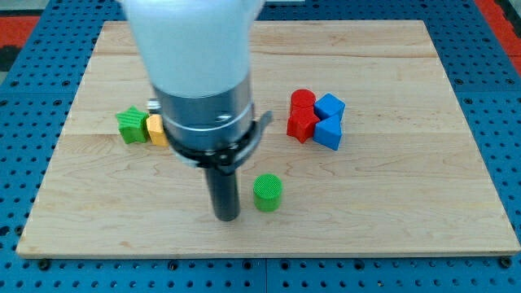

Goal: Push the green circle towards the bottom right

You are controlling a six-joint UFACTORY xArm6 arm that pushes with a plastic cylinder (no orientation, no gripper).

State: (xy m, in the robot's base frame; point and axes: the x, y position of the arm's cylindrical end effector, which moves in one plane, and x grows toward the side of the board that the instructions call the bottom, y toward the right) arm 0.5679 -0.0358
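The green circle [267,193] is a short green cylinder standing on the wooden board [391,187] a little below the middle. My tip [227,217] is at the end of the dark rod, just to the left of the green circle and slightly lower in the view. A narrow gap shows between the rod and the block. The arm's white and grey body hides the board's upper middle.
A green star [130,125] and a yellow block [155,129] lie together at the left, the yellow one partly hidden by the arm. A red circle [303,101], a red block [302,124] and two blue blocks [329,107] [329,133] cluster at the right of centre.
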